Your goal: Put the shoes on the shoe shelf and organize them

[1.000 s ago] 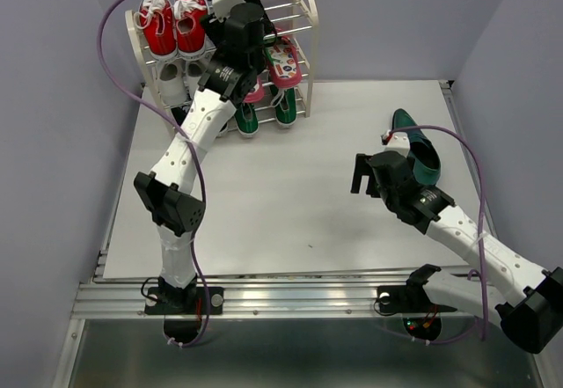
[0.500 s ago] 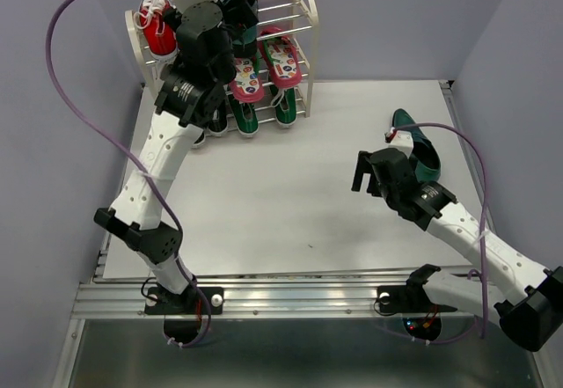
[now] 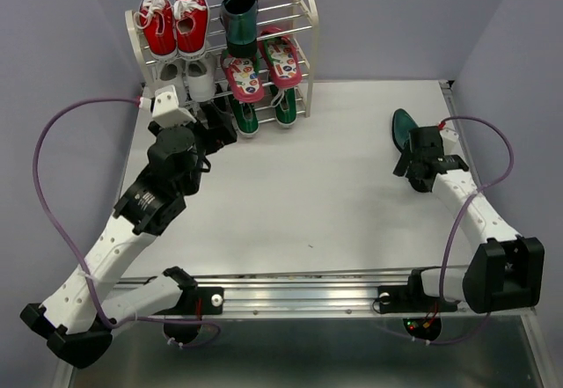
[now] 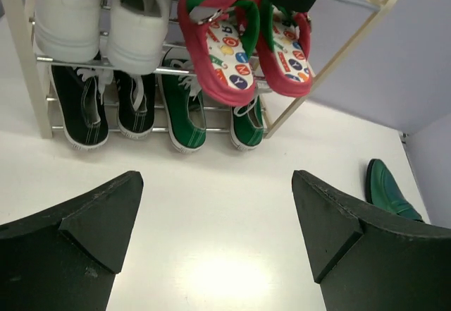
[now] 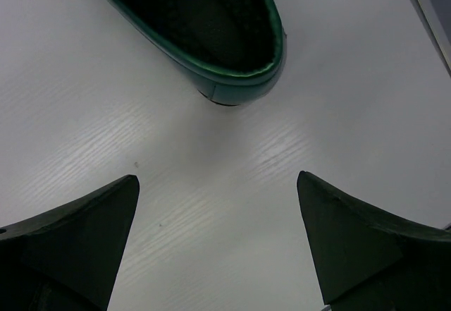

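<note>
The shoe shelf (image 3: 303,18) stands at the back left. One dark green loafer (image 3: 237,10) rests on its top tier. The red-pink flip-flops (image 3: 243,76) are on the middle tier and the green sneakers (image 3: 247,118) on the bottom. My left gripper (image 3: 215,128) is open and empty, high in front of the shelf; its wrist view shows the flip-flops (image 4: 218,50), green sneakers (image 4: 184,110) and its jaws (image 4: 215,233) apart. The second loafer (image 3: 403,127) lies on the table at the right. My right gripper (image 3: 415,170) hovers open over its heel end (image 5: 211,29).
Red sneakers (image 3: 174,23) sit on the top tier left, white sneakers (image 4: 70,22) on the middle tier left, black sneakers (image 4: 81,110) on the bottom left. The table's right edge (image 3: 457,142) runs close to the loafer. A purple cable (image 3: 53,142) loops left of the left arm.
My left gripper let go of the loafer on the top tier and drew back and slightly down. My right arm swung right, over the loafer on the table.
</note>
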You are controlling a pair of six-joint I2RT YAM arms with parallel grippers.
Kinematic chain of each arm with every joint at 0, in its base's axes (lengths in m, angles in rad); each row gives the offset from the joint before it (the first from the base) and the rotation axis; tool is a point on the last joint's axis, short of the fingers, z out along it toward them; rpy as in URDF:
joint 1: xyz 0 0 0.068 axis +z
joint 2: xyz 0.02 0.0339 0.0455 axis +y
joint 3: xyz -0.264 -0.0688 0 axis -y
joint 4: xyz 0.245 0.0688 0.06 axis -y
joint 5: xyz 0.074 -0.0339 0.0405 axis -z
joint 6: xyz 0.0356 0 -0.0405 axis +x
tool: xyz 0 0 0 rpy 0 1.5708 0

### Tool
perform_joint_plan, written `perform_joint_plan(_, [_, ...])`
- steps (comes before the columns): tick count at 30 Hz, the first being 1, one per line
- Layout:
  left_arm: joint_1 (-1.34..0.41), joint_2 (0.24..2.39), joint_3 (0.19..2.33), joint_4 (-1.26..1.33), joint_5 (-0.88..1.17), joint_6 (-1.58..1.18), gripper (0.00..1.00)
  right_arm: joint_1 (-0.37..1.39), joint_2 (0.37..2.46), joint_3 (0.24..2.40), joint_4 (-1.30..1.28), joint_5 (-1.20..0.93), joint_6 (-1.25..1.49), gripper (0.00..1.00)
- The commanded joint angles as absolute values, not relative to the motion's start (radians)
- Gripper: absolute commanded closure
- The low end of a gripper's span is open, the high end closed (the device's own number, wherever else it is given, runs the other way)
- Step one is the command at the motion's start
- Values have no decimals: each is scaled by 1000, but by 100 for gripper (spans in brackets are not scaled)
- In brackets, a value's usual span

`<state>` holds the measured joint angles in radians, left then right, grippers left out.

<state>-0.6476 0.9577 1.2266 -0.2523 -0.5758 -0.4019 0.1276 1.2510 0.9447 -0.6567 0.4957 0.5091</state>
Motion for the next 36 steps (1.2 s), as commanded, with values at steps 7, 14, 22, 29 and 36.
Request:
perform_joint_plan(7, [-649,887,1086,-255,-569,-503,1,-30,1436,1087,-652,392,219,0])
perform_joint_plan(14, [-650,908,1074,-255,-637,-488,1,-104,1503,1100,-637,284,190,0])
perform_joint_plan(22, [-650,933,1081,-212,-630,-456,1,-176,1549,1097,-520,161,85,0])
perform_joint_plan(29, [-650,937,1098,-207,-629,-442,1,-189,1572,1114,-485,140,54,0])
perform_joint_plan(36, [-649,943,1109,-227,-650,-446,1,-189,1620,1120,-451,133,25,0])
